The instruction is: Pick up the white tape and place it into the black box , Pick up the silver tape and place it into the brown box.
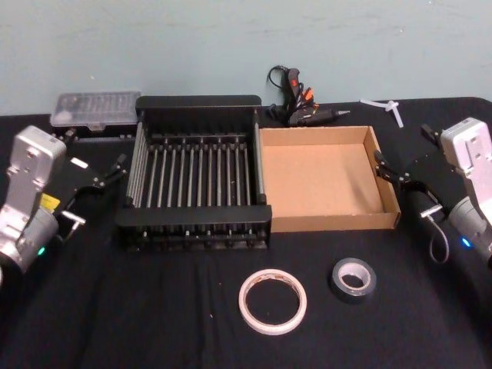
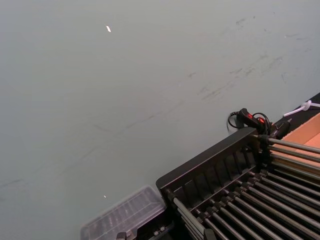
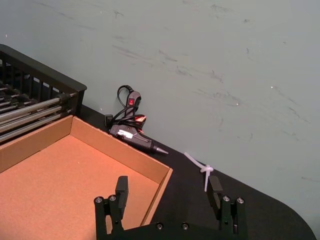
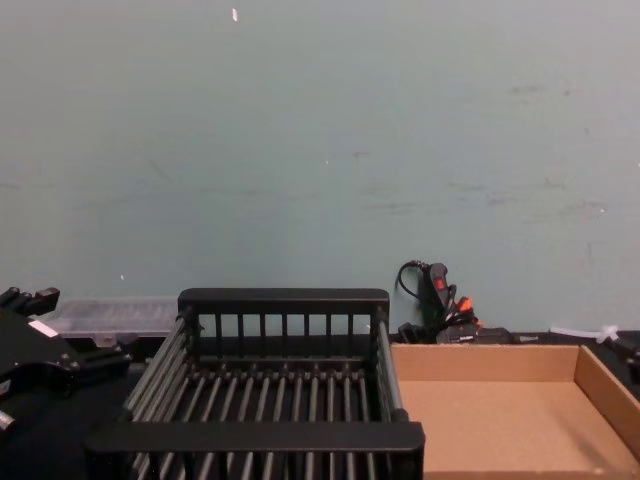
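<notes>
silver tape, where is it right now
In the head view the silver tape lies flat on the table, right of the white tape and in front of the brown box.

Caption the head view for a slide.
Both tapes wait: white tape and silver tape lie before the empty black box and brown box, open tools flanking.

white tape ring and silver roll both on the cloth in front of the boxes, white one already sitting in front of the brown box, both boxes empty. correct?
One thing is off: in the head view the white tape lies in front of the black box, near its right corner; the silver tape is the one in front of the brown box. Both boxes are empty.
</notes>
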`<act>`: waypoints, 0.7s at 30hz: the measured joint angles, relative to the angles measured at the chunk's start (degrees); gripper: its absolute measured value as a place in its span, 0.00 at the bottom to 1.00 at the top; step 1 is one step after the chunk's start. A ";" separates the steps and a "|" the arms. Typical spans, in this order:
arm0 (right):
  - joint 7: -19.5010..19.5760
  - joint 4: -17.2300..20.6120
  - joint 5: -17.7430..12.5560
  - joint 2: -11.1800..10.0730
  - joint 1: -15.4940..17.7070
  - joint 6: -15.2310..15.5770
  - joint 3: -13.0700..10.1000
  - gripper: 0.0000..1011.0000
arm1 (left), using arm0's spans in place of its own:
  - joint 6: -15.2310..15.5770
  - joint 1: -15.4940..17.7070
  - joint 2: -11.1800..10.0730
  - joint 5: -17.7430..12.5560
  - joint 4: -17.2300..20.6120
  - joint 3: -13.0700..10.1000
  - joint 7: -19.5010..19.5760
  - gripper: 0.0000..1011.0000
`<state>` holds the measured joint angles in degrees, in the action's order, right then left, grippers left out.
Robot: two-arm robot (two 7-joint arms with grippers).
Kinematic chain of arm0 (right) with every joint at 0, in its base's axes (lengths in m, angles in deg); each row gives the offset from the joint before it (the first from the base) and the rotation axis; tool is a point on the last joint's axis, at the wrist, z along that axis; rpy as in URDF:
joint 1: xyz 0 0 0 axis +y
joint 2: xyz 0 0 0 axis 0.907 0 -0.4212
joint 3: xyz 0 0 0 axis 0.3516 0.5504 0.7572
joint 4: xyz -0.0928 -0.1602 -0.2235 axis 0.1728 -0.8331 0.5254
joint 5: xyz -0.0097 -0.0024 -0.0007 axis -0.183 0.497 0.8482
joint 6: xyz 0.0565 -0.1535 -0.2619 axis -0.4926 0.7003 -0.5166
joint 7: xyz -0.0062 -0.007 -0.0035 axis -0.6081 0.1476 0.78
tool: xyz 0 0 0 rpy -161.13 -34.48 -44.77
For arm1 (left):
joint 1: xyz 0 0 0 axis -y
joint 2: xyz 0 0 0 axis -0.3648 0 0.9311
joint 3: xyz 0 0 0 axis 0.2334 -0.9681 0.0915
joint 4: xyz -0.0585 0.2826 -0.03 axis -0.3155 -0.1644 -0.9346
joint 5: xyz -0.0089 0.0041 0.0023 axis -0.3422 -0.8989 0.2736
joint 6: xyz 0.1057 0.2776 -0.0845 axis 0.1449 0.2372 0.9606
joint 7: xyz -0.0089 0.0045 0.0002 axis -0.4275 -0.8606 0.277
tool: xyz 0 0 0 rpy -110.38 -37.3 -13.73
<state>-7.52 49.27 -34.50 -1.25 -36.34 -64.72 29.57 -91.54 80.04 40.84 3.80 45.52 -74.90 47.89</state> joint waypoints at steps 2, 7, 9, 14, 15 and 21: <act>0.00 0.00 0.00 0.00 0.00 0.00 0.00 0.99 | 0.00 0.00 0.00 0.00 0.00 0.00 0.00 0.99; 0.00 0.00 0.00 0.00 0.00 0.00 0.00 0.99 | 0.00 -0.01 0.00 0.00 0.00 0.00 0.00 0.99; 0.00 0.00 0.00 0.00 0.00 0.00 0.00 0.99 | 0.00 0.00 0.00 0.00 0.00 0.00 0.00 0.99; -0.48 0.00 -0.01 0.14 0.09 0.00 -0.42 0.99 | 0.00 0.00 0.00 0.00 0.00 0.00 0.00 0.99; -0.89 0.06 -0.05 0.25 0.19 0.00 -0.70 0.99 | 0.00 0.00 0.00 0.00 0.00 0.00 0.00 0.99; -2.37 0.61 -0.53 0.57 0.76 0.31 -1.81 0.99 | 0.00 0.00 0.00 0.00 0.00 0.00 0.00 0.99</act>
<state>-9.88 49.88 -35.03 -0.67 -35.58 -64.41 27.76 -91.54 80.04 40.84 3.80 45.53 -74.90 47.90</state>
